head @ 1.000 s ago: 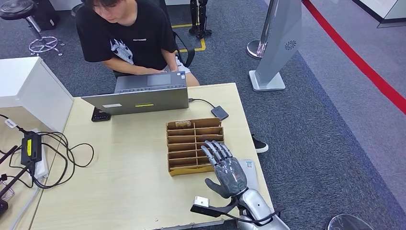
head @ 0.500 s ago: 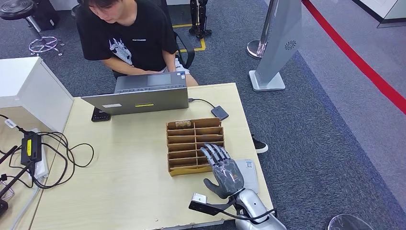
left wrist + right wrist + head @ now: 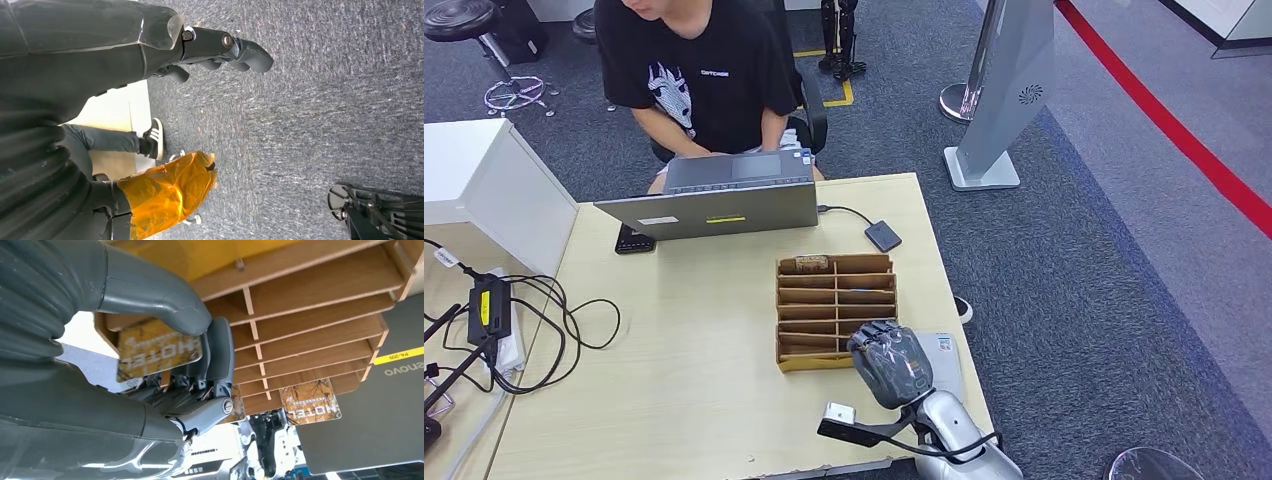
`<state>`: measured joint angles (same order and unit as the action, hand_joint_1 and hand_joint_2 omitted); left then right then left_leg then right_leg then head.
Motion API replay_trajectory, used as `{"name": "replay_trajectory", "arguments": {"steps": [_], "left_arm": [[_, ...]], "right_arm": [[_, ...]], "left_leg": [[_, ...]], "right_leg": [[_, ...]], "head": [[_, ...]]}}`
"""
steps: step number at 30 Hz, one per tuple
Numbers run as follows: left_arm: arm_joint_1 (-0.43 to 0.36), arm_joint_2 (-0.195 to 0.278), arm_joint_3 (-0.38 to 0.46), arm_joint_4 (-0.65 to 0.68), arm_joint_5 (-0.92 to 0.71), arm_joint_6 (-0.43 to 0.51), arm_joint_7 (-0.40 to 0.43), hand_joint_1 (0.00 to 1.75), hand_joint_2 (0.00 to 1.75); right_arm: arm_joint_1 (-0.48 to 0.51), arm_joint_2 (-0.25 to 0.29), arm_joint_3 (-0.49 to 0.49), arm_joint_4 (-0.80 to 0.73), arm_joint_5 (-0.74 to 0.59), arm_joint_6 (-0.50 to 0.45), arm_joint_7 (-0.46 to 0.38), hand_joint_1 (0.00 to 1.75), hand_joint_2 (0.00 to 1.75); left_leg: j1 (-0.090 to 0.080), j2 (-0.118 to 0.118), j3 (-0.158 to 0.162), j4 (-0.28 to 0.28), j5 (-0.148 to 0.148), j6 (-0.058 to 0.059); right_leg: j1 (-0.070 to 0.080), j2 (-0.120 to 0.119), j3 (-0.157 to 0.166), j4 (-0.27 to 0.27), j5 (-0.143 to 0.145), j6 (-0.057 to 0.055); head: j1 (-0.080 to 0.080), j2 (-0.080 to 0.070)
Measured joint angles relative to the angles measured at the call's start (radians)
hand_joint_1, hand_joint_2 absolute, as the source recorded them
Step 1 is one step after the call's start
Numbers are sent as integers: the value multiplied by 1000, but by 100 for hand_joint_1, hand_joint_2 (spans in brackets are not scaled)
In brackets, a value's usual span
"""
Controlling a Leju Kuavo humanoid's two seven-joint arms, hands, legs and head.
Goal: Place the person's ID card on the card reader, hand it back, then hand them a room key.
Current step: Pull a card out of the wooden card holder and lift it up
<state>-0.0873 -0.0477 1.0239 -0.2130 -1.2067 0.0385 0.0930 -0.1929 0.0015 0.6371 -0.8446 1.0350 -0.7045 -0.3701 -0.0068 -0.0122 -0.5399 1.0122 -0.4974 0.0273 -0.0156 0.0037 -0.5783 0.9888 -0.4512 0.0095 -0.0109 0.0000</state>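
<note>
Room key — a tan patterned "HOTEL" card (image 3: 159,351) — sat pinched between the right hand's (image 3: 889,362) thumb and fingers, just beside the slotted wooden card rack (image 3: 836,300); judged late in the task — only handover remained.

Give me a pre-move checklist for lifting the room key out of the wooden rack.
1. Right hand holds the brown HOTEL key card, thumb on its face: ok.
2. Fingers wrapped behind the card: cannot tell.
3. Card clear of the slotted wooden key rack: not ok.
4. Second HOTEL card untouched in the rack: ok.
5. Person in the black T-shirt ready to receive: not ok, busy at the grey laptop.
6. Left hand empty: ok.
</note>
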Motion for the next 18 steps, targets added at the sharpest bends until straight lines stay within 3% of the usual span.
{"name": "replay_trajectory", "arguments": {"steps": [7,9,11,13,16,18], "left_arm": [[0,0,0,0,-6,-2,-1,0,175],[0,0,0,0,-6,-2,-1,0,175],[0,0,0,0,-8,-2,-1,0,175],[0,-1,0,0,-10,-2,-1,0,175],[0,-1,0,0,-14,-2,-1,0,175],[0,-1,0,0,-16,-3,-1,0,175]], "right_arm": [[3,0,-11,-1,10,0,-32,153,175],[6,1,-18,-4,20,0,-39,119,175],[10,3,-26,-12,30,0,-45,71,175],[15,5,-36,-26,42,0,-52,54,175],[24,9,-55,-55,61,0,-67,55,175],[29,11,-69,-78,69,0,-76,30,175]], "left_leg": [[0,0,0,0,0,0],[0,0,0,0,0,0],[0,0,0,0,0,0],[0,0,0,0,0,0],[0,0,0,0,0,0],[0,0,0,0,0,0]], "right_leg": [[0,0,0,0,0,0],[0,0,0,0,0,0],[0,0,0,0,0,0],[0,0,0,0,0,0],[0,0,0,0,0,0],[0,0,0,0,0,0]], "head": [[0,0],[0,0],[0,0],[0,0],[0,0],[0,0]]}}
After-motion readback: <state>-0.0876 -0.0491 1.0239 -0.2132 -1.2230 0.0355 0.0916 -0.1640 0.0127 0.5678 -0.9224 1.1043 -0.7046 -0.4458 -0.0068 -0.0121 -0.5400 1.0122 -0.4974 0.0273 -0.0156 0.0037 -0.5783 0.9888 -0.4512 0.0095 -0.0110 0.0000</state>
